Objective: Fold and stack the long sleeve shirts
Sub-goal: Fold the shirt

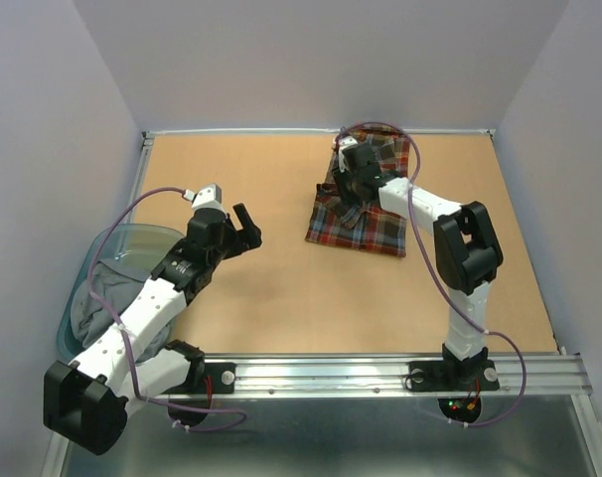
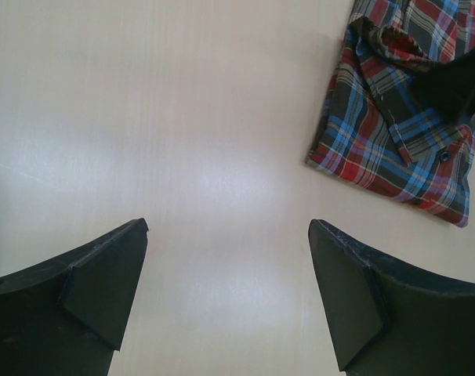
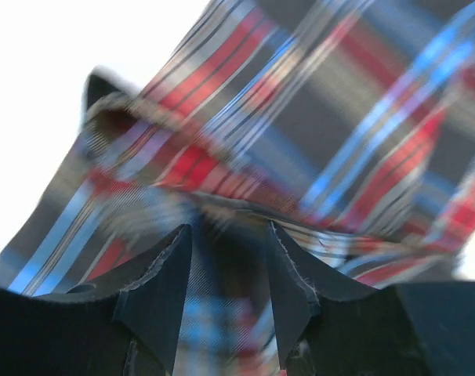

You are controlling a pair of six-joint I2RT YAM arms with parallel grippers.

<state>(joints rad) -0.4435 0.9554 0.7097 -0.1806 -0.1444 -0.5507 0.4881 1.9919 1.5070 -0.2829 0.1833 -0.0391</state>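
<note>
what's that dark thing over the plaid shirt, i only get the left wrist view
observer: that's the right end effector, held above the plaid shirt near the far edge of the table.
operator: is it gripping the cloth
observer: in the right wrist view a fold sits below its fingers, which stand partly open. It doesn't look pinched, though that picture is blurred.
operator: any more clothes around
observer: yes, the top view shows a clear bin at the table's left edge with grey cloth in it.
</note>
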